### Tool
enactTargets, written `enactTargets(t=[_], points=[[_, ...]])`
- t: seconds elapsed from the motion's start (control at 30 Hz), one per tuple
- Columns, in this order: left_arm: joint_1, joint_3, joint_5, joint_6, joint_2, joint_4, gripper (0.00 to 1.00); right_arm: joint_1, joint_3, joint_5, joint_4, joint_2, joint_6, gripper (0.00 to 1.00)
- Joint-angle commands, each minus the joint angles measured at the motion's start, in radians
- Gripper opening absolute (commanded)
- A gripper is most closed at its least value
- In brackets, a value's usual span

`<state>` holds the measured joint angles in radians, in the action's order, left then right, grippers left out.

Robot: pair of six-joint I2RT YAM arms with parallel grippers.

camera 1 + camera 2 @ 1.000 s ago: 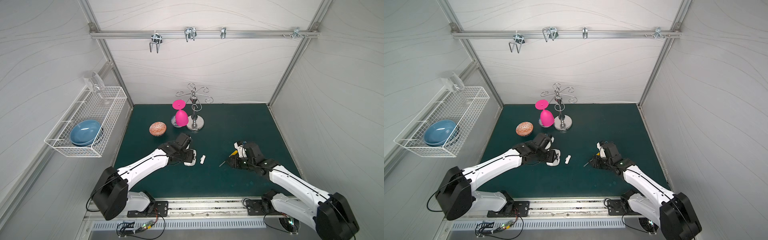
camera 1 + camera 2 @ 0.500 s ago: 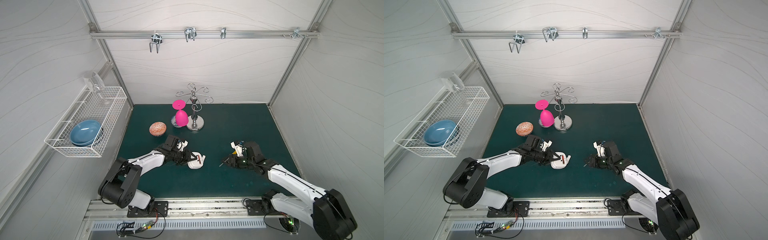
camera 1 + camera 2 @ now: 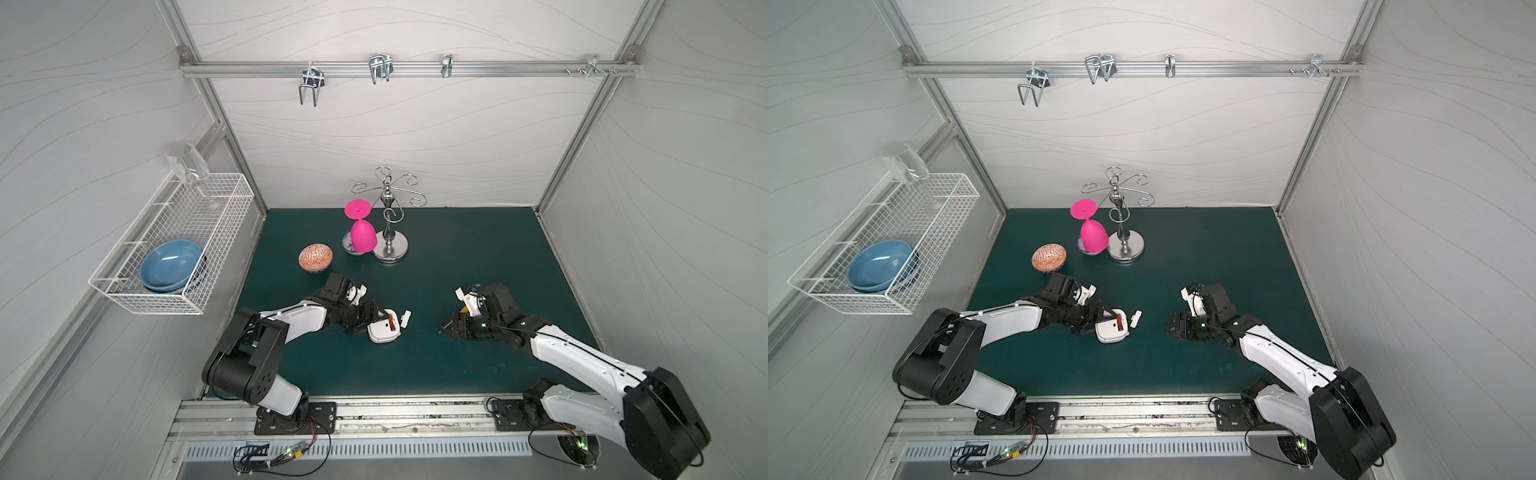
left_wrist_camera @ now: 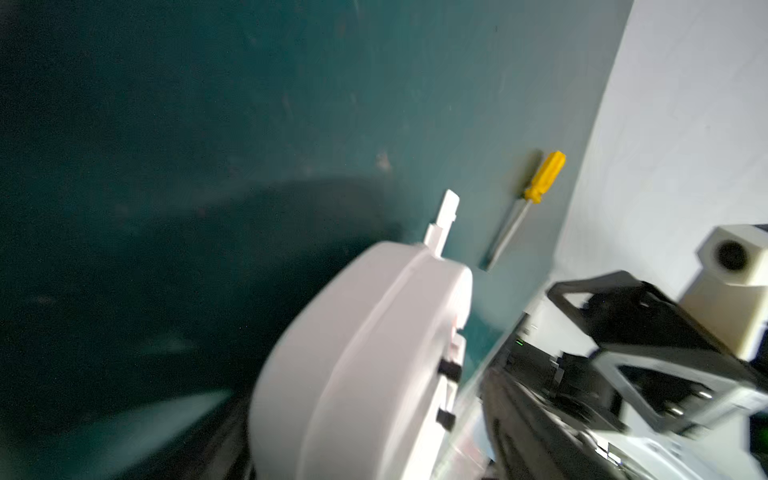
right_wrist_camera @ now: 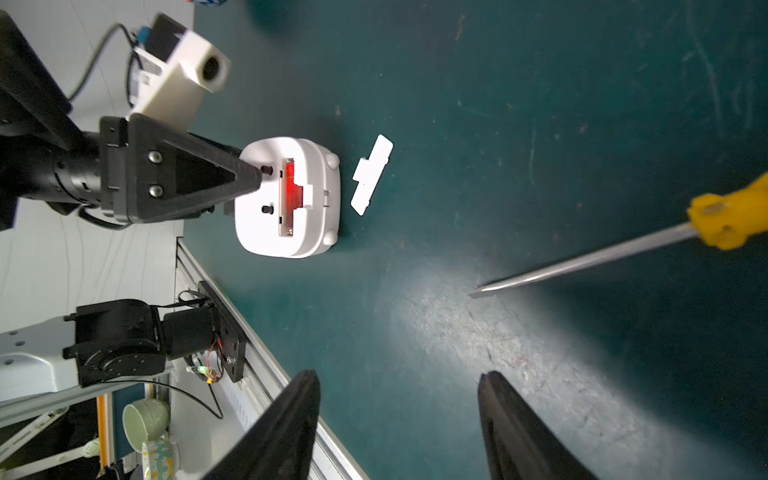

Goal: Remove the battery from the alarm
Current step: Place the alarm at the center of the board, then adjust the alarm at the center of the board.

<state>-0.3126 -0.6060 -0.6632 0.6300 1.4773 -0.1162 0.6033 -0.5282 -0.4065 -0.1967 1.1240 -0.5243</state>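
Fingers (image 5: 286, 424) of my right gripper (image 5: 399, 374) stand apart, empty. My left gripper (image 5: 251, 180) touches the small white rounded-square plastic alarm (image 5: 286, 199); perhaps gripping, I cannot tell. Its open back holds the red cylindrical battery (image 5: 291, 183).

Glossy white plastic alarm (image 5: 266, 232), scuffed matt green mat (image 5: 457, 353), metal screwdriver shaft (image 5: 582, 262)

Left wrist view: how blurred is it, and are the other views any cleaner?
Left wrist view: the white rounded-square plastic alarm up close is smeared soft, while the yellow-handled screwdriver farther off is fairly crisp. Right wrist view: mostly sharp, but the alarm's back is blown out and the red cylindrical battery glows. Both top views: even light, no blur.
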Motion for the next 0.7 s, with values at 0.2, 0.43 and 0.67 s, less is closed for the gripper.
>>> enactTargets(t=[0.2, 0.43, 0.67], points=[[0.038, 0.045, 0.164, 0.004, -0.294, -0.262, 0.84, 0.138, -0.292, 0.089, -0.062, 0.295, 0.277, 0.73], [-0.102, 0.216, 0.126, 0.161, -0.473, -0.217, 0.49, 0.185, -0.563, 0.012, -0.076, 0.586, 0.366, 0.73], [-0.188, 0.233, 0.155, 0.222, -0.343, -0.065, 0.35, 0.221, -0.766, -0.062, -0.128, 0.8, 0.396, 0.7]])
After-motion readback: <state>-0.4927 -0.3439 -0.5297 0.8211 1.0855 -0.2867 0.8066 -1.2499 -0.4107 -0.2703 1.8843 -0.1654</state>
